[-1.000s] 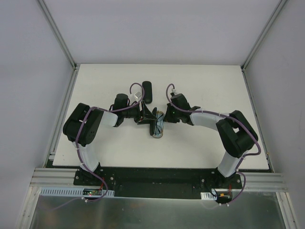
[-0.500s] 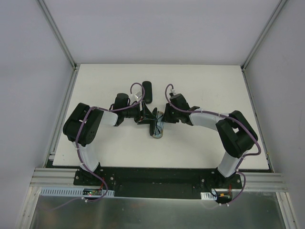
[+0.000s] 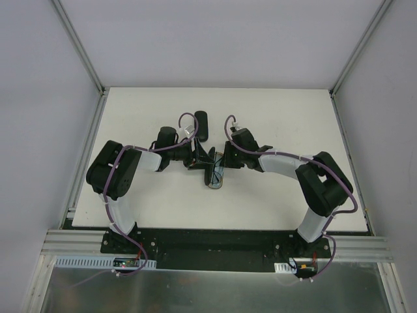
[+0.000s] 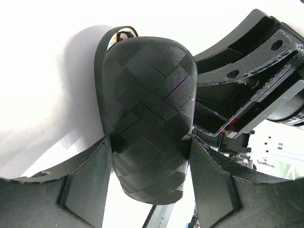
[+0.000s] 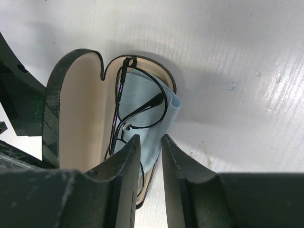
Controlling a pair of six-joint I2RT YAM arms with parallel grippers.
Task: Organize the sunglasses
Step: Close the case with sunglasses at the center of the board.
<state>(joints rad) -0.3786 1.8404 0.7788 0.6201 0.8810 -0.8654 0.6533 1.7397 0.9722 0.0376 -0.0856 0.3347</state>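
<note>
Case (image 5: pixel 52 109) open w/ wire sunglasses (image 5: pixel 142 115) on blue cloth (image 5: pixel 159 137) inside.

I am in a lab for testing robots. My white counter (image 3: pixel 273 117) sits inside plain grey walls (image 3: pixel 215 39) with metal rails (image 3: pixel 77 40), and purple wires (image 3: pixel 188 117) loop about.
</note>
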